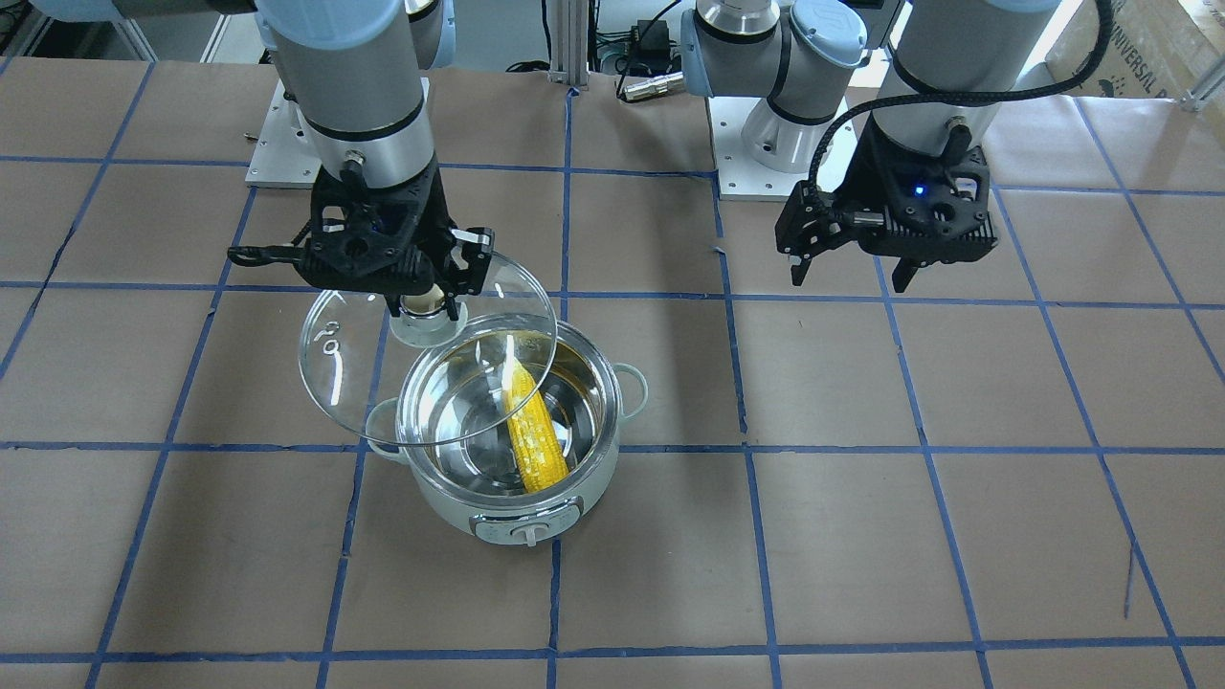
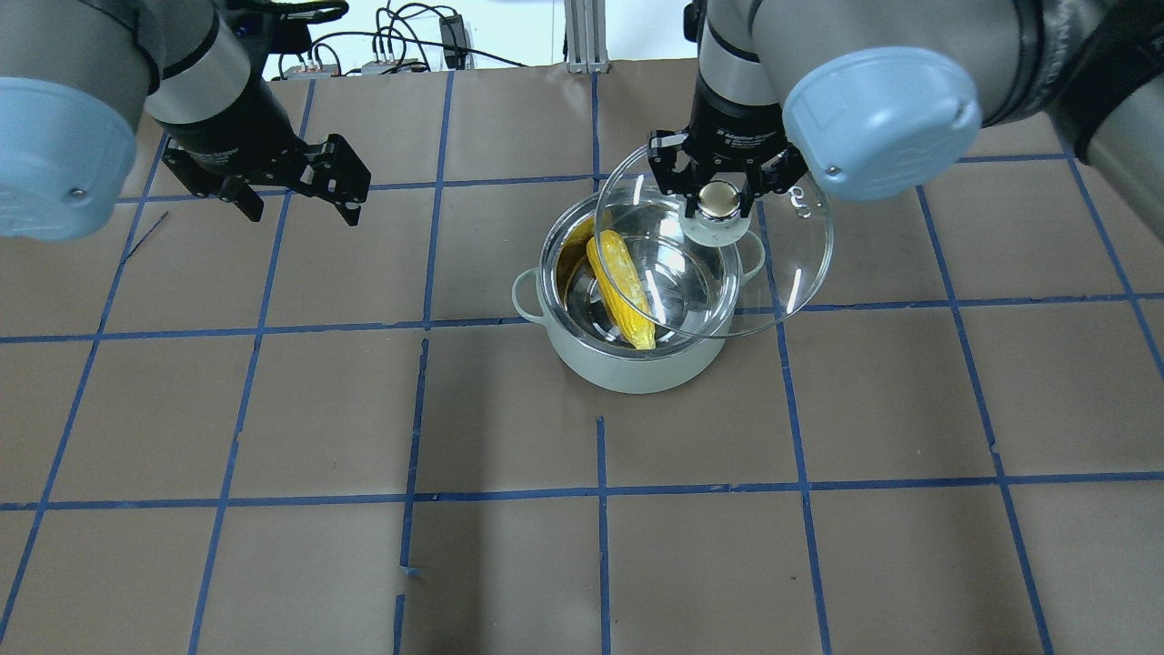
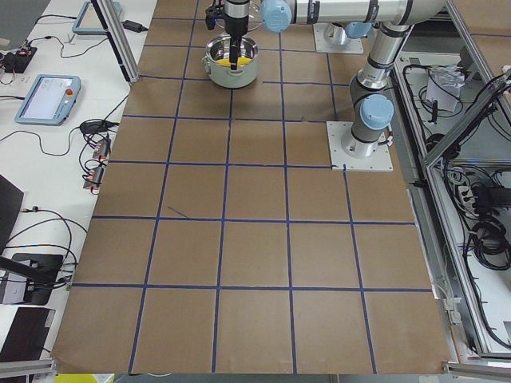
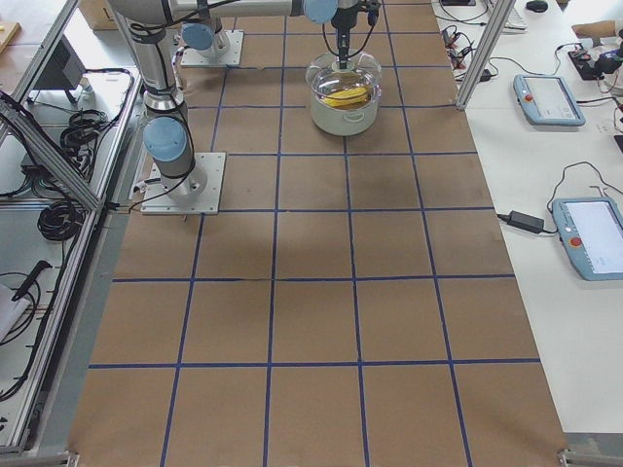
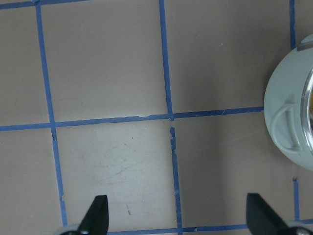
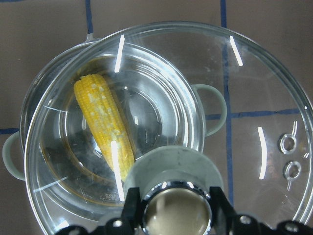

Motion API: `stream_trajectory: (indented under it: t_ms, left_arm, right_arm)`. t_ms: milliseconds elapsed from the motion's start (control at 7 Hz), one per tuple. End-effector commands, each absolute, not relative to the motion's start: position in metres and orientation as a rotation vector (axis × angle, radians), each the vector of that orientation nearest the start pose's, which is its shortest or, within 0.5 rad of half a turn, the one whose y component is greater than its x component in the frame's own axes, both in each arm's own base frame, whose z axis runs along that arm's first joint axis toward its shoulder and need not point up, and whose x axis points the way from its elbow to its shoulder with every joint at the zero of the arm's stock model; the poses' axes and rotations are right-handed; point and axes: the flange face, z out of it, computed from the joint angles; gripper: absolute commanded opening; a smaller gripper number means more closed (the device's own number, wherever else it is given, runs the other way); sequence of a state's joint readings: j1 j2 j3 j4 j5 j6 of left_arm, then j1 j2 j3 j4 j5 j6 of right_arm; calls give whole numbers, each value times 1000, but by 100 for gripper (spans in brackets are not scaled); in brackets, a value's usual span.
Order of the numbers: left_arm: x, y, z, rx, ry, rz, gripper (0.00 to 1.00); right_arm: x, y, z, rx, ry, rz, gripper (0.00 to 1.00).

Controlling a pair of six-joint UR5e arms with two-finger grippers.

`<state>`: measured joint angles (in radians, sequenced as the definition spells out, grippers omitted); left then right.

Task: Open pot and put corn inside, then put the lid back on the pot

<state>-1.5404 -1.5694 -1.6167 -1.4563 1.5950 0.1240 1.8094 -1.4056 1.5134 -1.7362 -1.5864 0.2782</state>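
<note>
Knob: In the right wrist view the gold knob (image 6: 176, 211) sits at the very bottom, closest to us. Our right fingers (image 6: 129, 208) pinch it from both sides so the lid cannot slip.

Right gripper: Our right gripper (image 2: 720, 194) is squeezed tight on that knob. We think we hold it from the top and the lid hangs tilted under our hand.

Lid: The clear glass lid (image 1: 378, 383) is up in the air. It covers only part of the pot. In the overhead view it sticks out to the right of the pot. We think we must slide it over to the middle before we let it down.

Corn: The yellow corn (image 2: 623, 289) is already in the pot. It leans on the shiny wall, one end low and one end high. It looks low enough for the lid to close, but we cannot be sure.

Pot: The mint-green pot (image 1: 574, 478) stands in the middle of the front view, with its dial facing the bottom of the picture.

Left gripper: Our left gripper (image 2: 300, 196) is in the upper left of the overhead view, well apart from the pot. Its fingers (image 5: 95, 213) are spread wide and hold nothing. We think it waits there to keep out of the way.

Table: The brown table (image 1: 861, 536) has blue tape lines in squares.
</note>
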Motion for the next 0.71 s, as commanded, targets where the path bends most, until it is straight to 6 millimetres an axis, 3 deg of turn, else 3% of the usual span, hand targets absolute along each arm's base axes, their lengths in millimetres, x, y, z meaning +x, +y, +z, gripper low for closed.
stream_trajectory:
  t_ms: [0, 571]
  left_arm:
    - [-105, -482, 489, 160, 3114, -76, 100]
    - [-107, -473, 498, 162, 3143, -94, 100]
  right_arm:
    - [297, -532, 409, 1, 3097, -44, 31]
    - [306, -547, 374, -44, 3068, 46, 31]
